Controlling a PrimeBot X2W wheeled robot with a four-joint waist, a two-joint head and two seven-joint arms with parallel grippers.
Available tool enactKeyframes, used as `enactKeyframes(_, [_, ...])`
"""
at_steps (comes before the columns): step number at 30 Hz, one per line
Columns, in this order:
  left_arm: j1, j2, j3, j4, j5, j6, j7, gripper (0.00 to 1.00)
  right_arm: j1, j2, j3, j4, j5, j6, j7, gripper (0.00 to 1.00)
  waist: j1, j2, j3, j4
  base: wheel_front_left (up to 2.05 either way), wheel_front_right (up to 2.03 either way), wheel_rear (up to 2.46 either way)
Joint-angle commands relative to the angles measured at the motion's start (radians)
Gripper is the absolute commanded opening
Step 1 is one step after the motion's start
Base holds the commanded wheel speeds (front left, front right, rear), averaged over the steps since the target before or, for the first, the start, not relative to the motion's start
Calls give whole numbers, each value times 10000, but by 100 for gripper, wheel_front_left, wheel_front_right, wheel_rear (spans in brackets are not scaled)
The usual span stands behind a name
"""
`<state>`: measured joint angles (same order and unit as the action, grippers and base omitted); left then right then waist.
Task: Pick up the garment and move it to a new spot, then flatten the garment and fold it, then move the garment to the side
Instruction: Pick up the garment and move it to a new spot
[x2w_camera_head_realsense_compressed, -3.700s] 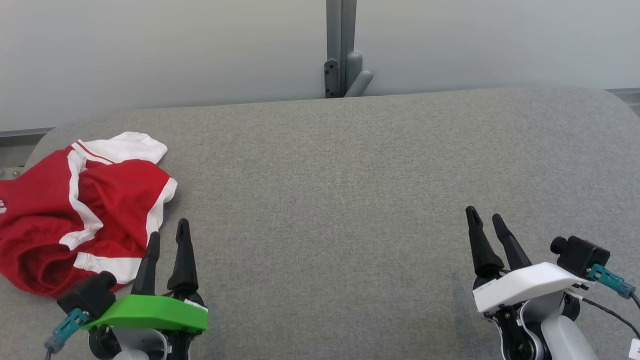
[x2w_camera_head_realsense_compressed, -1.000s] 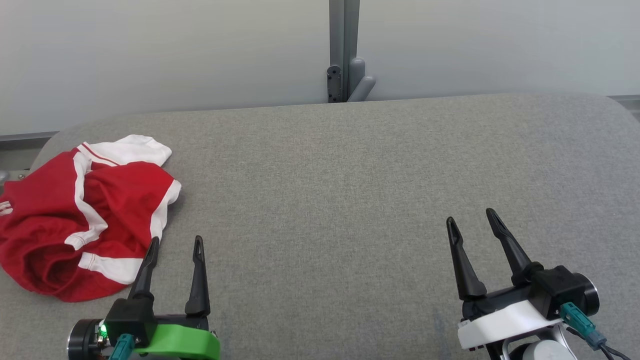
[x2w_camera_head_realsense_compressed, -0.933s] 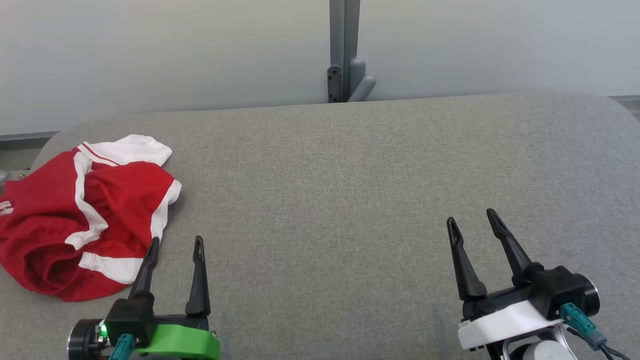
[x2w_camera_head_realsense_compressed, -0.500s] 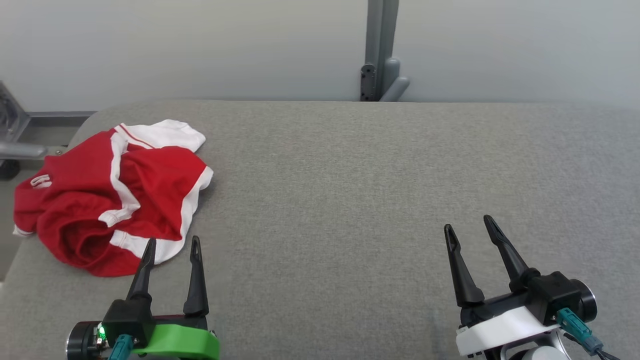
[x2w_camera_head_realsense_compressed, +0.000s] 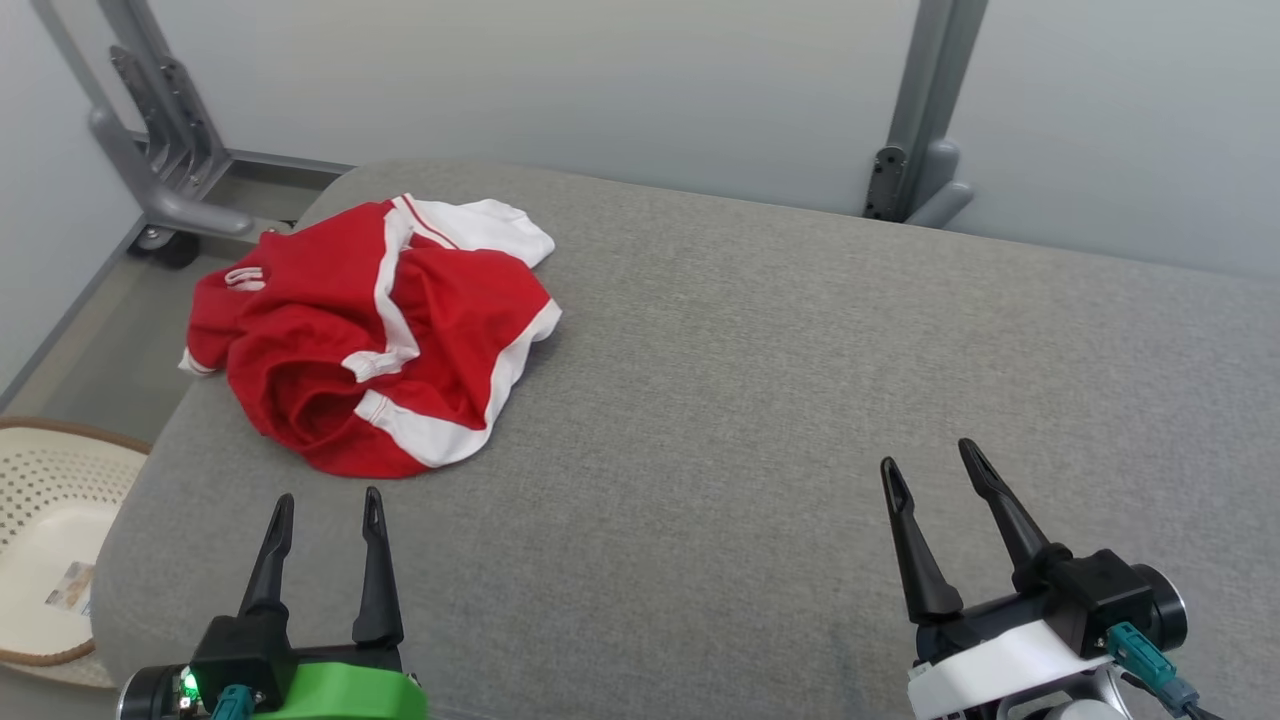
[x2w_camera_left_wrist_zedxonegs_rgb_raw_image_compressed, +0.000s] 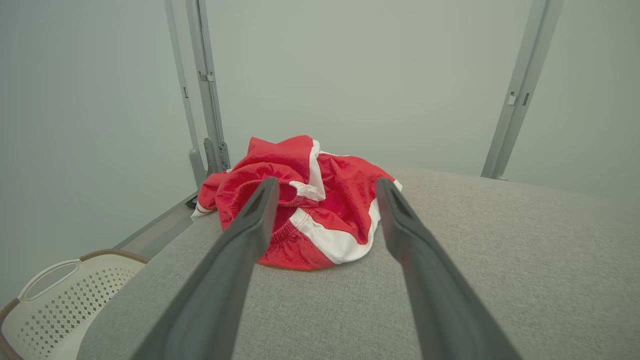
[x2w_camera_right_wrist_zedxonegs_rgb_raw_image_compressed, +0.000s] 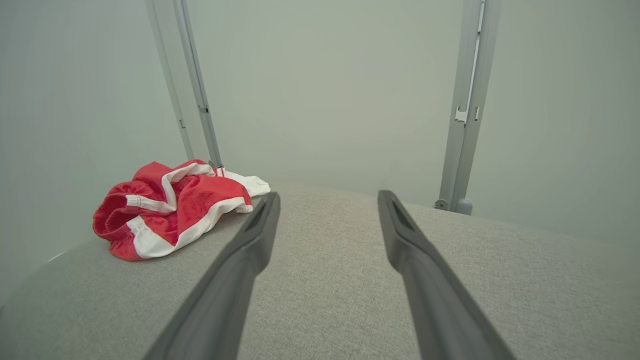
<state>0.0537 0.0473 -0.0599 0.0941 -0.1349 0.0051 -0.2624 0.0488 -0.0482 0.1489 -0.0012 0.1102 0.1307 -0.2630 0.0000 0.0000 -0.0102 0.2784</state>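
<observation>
A grey cloth-covered table takes up most of the head view, running from the lower edge up to a rounded corner at the upper left. Behind it, across the top of the frame, stands a plain pale wall. The garment, red with white bands, lies crumpled in a heap on the table in the upper left of the frame, near that rounded corner and close to the table's left edge. Nothing is touching it.

At the far left edge of the frame, below the level of the table top, sits a cream basket with a perforated wall and a brown rim. A grey metal post rises against the wall at the upper right, and a slanted grey frame stands in the upper left corner.

The left gripper is at the lower left over bare table, its two dark fingers spread apart and empty, pointing toward the garment but short of it. In the left wrist view the garment shows between and beyond the fingers. The right gripper is at the lower right, well apart from the garment, its fingers likewise spread and holding nothing. In the right wrist view the garment lies off to the left.
</observation>
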Motion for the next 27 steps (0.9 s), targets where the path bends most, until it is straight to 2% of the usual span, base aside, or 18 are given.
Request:
enactKeyframes(1, [111, 57, -5, -50, 3, 55, -29, 100, 161, -39, -45, 19, -105, 1, -33, 100, 0, 0, -39, 629, 0, 0, 0])
enactKeyframes(8, [200, 56, 76, -149, -123, 209, -31, 100, 124, -39, 25, 66, -187, 1, -32, 100, 0, 0, -13, 1086, 0, 0, 0])
enactKeyframes(16, [-29, 56, 307, -175, -264, 195, -31, 100, 52, -40, -45, 87, -47, 1, -32, 100, 0, 0, 252, 1120, 0, 0, 0])
enactKeyframes(27, [-1733, 50, 1039, 313, -393, -122, -24, 100, -611, -42, -117, 3, -152, 1, -32, 100, 0, 0, 1883, 689, 0, 0, 0])
